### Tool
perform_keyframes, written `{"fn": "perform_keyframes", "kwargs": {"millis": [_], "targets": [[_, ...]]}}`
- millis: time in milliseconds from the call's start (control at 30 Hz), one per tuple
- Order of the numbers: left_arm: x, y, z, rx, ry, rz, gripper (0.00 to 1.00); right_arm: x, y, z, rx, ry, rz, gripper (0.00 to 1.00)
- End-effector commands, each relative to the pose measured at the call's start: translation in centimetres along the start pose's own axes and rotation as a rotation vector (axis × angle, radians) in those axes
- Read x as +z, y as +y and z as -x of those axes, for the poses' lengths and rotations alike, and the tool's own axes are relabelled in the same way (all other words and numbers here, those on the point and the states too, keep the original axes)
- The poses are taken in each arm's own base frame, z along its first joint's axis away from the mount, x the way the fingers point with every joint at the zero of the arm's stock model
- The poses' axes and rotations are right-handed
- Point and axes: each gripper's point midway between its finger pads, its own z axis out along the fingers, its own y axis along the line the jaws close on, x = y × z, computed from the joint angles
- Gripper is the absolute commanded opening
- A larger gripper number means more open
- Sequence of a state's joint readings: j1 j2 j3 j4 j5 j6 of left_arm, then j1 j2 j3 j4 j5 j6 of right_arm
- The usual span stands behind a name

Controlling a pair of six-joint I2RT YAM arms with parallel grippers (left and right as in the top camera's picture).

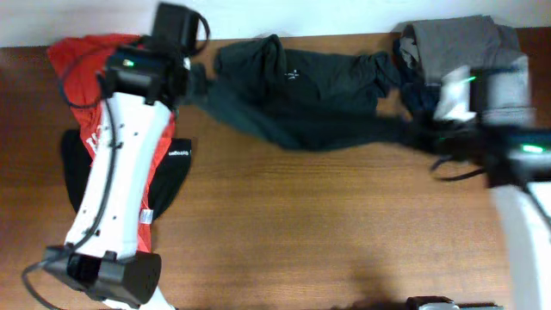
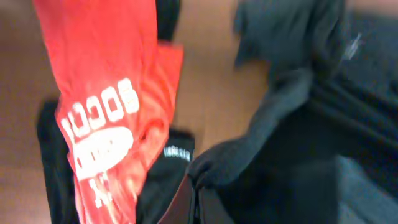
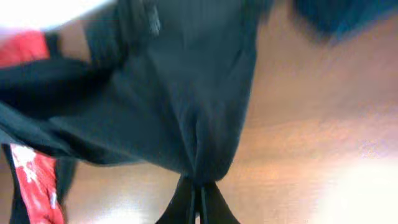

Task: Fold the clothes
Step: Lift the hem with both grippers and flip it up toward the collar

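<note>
A large black T-shirt (image 1: 301,99) with small white lettering is held up off the table, stretched between my grippers. My left gripper (image 1: 196,84) is shut on its left end; in the left wrist view the closed fingers (image 2: 198,193) pinch a bunched black fold (image 2: 292,124). My right gripper (image 1: 424,133) is shut on its right end; in the right wrist view the closed fingers (image 3: 199,190) hold gathered black cloth (image 3: 180,93) above the wood.
A red garment with white print (image 1: 86,69) lies at the far left over another black garment (image 1: 176,168), partly under my left arm. A grey and navy pile (image 1: 465,52) sits at the far right corner. Bare wooden table (image 1: 327,224) lies in front.
</note>
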State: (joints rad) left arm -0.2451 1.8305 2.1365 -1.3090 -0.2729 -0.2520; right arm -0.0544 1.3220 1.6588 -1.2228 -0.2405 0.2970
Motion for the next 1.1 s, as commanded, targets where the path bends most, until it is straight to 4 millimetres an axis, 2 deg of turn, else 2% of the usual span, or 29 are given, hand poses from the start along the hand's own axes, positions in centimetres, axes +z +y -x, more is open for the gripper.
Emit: {"fn": "perform_keyframes", "kwargs": {"millis": [0, 100, 233, 333, 400, 467, 500, 567, 633, 733, 767, 867, 933, 967, 1033, 1067], "targets": [[-5.7, 2.0, 4.8, -0.014, -0.198, -0.017, 0.01, -8.8, 0.1, 5.3, -0.067, -0.264, -0.029, 0.04], [-11.2, 3.6, 7.5, -0.046, -0.352, -0.030, 0.01, -16.4, 0.6, 7.8, -0.066, -0.475, -0.051, 0.04], [-19.5, 5.4, 8.9, -0.076, -0.560, -0.062, 0.01, -23.1, 2.3, 8.2, -0.122, -0.653, -0.055, 0.04], [-25.8, 7.2, 8.1, -0.108, -0.701, -0.084, 0.01, -26.7, 2.7, 7.5, -0.130, -0.744, -0.085, 0.04], [-30.0, 8.4, 6.9, -0.131, -0.794, -0.110, 0.00, -28.1, 3.2, 6.9, -0.138, -0.776, -0.082, 0.04], [-32.6, 9.3, 5.7, -0.145, -0.846, -0.120, 0.01, -28.6, 3.4, 6.6, -0.141, -0.786, -0.077, 0.04], [-33.2, 9.5, 5.4, -0.148, -0.856, -0.122, 0.01, -28.6, 3.4, 6.7, -0.141, -0.785, -0.078, 0.04], [-33.4, 9.6, 5.2, -0.143, -0.860, -0.120, 0.00, -27.8, 3.2, 7.2, -0.138, -0.765, -0.078, 0.04], [-32.8, 9.4, 5.5, -0.139, -0.845, -0.117, 0.01, -26.8, 3.0, 7.8, -0.135, -0.742, -0.075, 0.04], [-29.0, 8.1, 7.0, -0.115, -0.763, -0.103, 0.00, -23.6, 2.6, 10.0, -0.149, -0.671, -0.067, 0.04], [-28.3, 7.9, 7.2, -0.112, -0.750, -0.100, 0.00, -22.9, 2.5, 10.5, -0.153, -0.656, -0.060, 0.04], [-24.6, 6.5, 8.9, -0.094, -0.689, -0.090, 0.01, -19.1, 2.0, 12.9, -0.173, -0.587, -0.042, 0.04], [-21.2, 5.3, 11.1, -0.068, -0.668, -0.077, 0.01, -15.6, 1.4, 15.2, -0.171, -0.541, -0.030, 0.04], [-20.2, 5.0, 11.9, -0.070, -0.668, -0.074, 0.00, -14.0, 1.3, 16.3, -0.174, -0.528, -0.018, 0.04], [-16.9, 4.4, 15.2, -0.073, -0.699, -0.055, 0.00, -10.7, 1.4, 18.8, -0.190, -0.521, 0.006, 0.04], [-15.9, 4.4, 16.4, -0.080, -0.720, -0.049, 0.00, -9.6, 1.7, 19.7, -0.201, -0.526, 0.017, 0.04]]}}
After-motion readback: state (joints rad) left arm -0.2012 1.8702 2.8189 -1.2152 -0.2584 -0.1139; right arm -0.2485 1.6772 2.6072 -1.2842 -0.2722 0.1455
